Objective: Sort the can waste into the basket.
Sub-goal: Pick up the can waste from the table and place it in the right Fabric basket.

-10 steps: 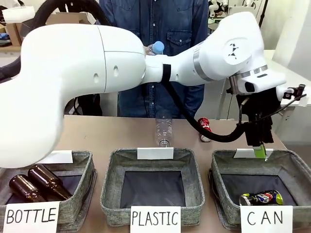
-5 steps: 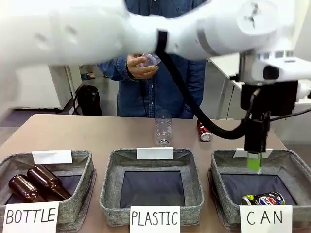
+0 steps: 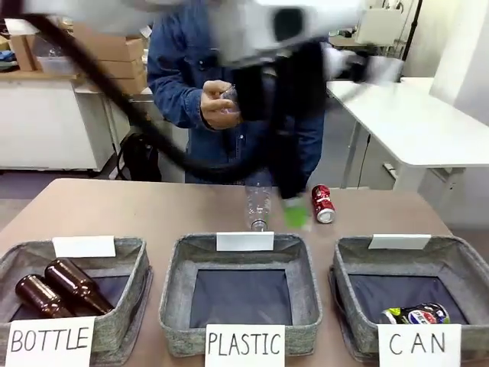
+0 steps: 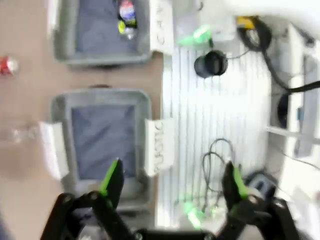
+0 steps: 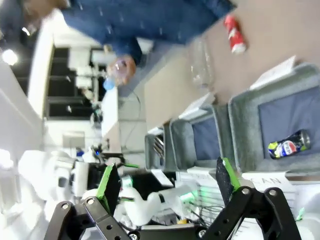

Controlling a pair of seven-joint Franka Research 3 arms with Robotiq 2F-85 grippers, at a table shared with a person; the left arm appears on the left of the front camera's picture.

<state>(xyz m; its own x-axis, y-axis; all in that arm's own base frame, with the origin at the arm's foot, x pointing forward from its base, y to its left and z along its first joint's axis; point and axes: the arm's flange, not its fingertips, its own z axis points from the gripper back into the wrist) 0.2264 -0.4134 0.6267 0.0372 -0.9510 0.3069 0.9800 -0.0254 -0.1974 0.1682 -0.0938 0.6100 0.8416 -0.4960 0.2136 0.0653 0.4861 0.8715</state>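
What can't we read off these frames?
- Front view: left claw is a motion smear; jaw gap unreadable there.
- Front view: item in the person's hand, mostly covered by its fingers.
- Left wrist view: CAN basket label lettering, blurred.
- Front view: red can print, too small.

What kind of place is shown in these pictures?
Probably a robotics lab or workshop: a robot arm hangs over a table with labelled sorting baskets, and white work tables and cardboard boxes stand behind.
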